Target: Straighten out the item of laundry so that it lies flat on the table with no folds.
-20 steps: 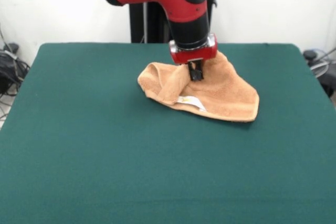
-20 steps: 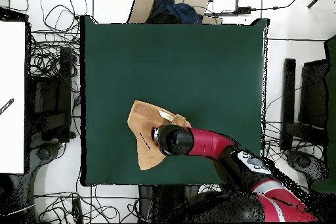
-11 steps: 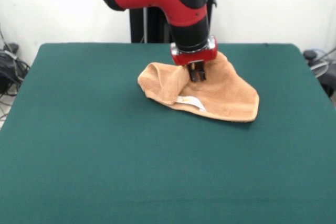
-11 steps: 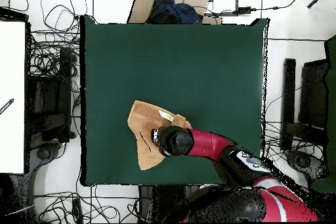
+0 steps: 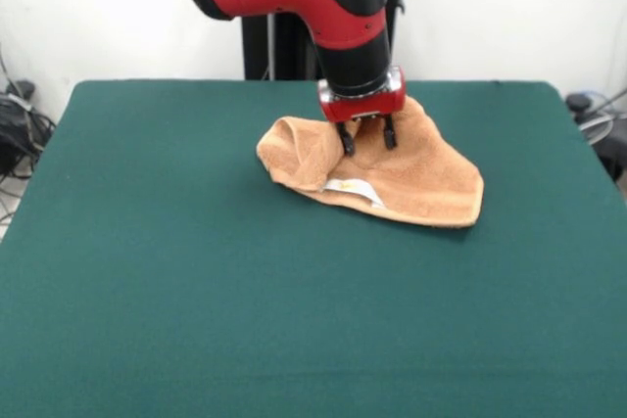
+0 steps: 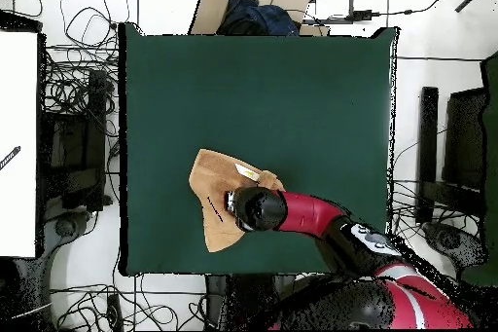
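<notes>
The orange-tan towel (image 5: 382, 168) lies crumpled and folded over itself on the green table (image 5: 196, 291), toward the far side in the front view, its white label (image 5: 353, 188) showing along the near edge and a raised fold at its left. The red and black arm (image 5: 333, 7) comes down from above, its wrist vertical over the towel's upper part. The gripper (image 5: 367, 136) has its two black fingers spread apart, their tips at the cloth and clasping nothing.

cardboard box (image 6: 255, 2), tangled cables (image 6: 73, 85), white panel (image 6: 17, 143)
</notes>
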`<state>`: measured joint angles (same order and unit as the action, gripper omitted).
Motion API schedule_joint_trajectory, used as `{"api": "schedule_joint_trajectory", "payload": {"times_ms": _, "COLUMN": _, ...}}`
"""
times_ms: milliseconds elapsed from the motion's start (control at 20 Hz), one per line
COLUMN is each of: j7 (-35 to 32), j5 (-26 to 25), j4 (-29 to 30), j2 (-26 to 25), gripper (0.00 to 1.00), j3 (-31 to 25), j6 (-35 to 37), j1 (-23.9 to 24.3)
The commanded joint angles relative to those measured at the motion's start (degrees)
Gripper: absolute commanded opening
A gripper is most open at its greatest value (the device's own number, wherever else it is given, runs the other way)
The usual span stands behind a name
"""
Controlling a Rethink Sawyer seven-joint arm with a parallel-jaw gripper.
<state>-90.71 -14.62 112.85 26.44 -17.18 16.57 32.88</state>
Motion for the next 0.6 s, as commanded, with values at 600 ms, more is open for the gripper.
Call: {"api": "schedule_joint_trajectory", "payload": {"times_ms": 600, "j7": -4.7, "j5": 0.1, "j4": -1.7, "j2": 13.1, "gripper": 1.0, "j3": 1.0, "j6": 6.6, "j1": -3.3}}
